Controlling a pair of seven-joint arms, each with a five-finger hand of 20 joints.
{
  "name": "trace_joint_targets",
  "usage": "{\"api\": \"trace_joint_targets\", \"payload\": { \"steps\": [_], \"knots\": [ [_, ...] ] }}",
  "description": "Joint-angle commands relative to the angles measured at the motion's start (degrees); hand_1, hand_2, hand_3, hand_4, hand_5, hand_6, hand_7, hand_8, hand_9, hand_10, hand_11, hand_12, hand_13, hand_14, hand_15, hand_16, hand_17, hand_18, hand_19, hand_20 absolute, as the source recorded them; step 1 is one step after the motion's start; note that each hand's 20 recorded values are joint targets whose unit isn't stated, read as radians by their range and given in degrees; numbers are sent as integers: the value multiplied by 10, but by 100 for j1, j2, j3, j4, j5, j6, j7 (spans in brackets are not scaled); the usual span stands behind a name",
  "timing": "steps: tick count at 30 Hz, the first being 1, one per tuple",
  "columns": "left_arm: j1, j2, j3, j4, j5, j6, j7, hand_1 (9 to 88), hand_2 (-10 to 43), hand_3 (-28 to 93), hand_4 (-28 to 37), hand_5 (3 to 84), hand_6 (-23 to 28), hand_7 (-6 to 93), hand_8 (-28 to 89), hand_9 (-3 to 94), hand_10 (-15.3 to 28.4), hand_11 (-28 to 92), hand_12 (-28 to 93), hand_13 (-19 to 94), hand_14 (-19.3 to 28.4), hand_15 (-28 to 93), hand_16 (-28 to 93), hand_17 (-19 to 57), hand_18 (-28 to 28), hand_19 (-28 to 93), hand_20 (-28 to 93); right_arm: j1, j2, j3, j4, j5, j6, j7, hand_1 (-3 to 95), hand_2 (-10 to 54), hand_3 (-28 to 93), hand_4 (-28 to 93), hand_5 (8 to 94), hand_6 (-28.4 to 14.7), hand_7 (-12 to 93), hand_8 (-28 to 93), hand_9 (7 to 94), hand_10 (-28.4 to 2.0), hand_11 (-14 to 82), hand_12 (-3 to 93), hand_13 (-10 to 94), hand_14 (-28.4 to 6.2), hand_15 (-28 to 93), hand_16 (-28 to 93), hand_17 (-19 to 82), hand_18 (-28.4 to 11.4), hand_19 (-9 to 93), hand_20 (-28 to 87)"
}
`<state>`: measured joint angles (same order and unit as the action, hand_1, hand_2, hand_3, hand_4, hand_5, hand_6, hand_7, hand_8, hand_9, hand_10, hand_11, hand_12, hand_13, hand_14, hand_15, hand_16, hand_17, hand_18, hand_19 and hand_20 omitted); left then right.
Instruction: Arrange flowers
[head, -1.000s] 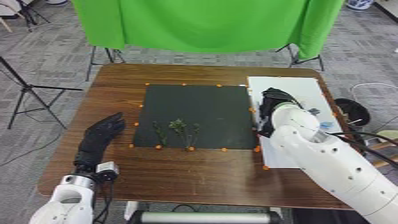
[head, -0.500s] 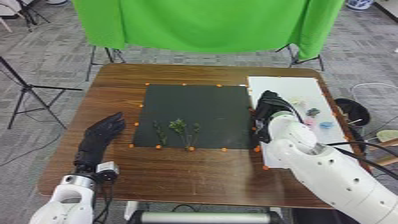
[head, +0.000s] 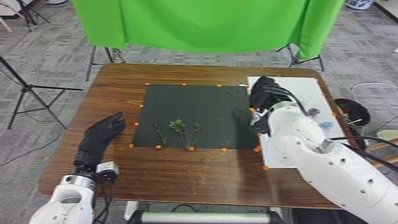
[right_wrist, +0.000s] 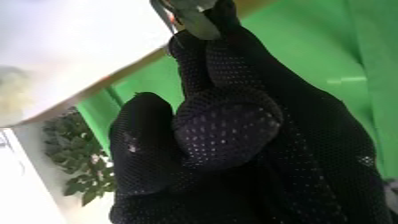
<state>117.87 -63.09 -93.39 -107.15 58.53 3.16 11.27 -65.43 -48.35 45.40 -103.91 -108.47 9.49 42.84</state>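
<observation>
Room: grey carpet (head: 53, 55), black stand (head: 28, 87) at left, green cloth (head: 209, 25) across the top, black bin (head: 355, 113) at right.
Counter: brown wood (head: 195, 172), dark mat (head: 191, 102) at centre, white sheet (head: 305, 87) on the right.
Left hand: (head: 104, 129) left of the frame, fingers extended, released, apart from the sprigs.
Green sprigs: (head: 179, 127) lower part of the mat, between both hands.
Right hand: (head: 266, 95) right of centre, grasping a leafy stem (right_wrist: 200, 22) at its fingertips.
Blue flower: (head: 326, 125) on the sheet, lower right of that hand.
</observation>
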Motion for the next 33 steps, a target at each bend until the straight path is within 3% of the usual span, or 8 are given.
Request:
{"api": "trace_joint_targets", "payload": {
  "steps": [1,19,33],
  "knots": [
    [119,23,4,-8,-4,-23,-114,262,-95,706,-228,439,25,114,-67,418,124,153,109,345,144,97,-4,73,92,19,161,-88,-165,129,-387,-92,356,18,594,-95,641,20,741,-50,351,180,927,-112,191,459,937,4,560,256,762,-23,817,469],
    [191,6,-24,-41,19,-55,-143,260,-95,707,-229,439,25,112,-67,418,124,153,109,345,144,97,-4,73,92,19,161,-854,-833,260,-544,535,1692,-143,608,-95,633,14,741,-61,372,158,936,-120,206,376,937,-5,548,174,799,-5,772,429],
    [226,-15,-52,-54,26,-95,-192,260,-95,707,-229,438,25,111,-67,417,124,152,109,344,144,96,-4,73,92,18,161,-1212,-996,145,-469,394,1649,-33,621,-95,621,2,723,-63,415,133,937,-121,195,346,937,-9,536,162,798,-12,767,409]
  ]
}}
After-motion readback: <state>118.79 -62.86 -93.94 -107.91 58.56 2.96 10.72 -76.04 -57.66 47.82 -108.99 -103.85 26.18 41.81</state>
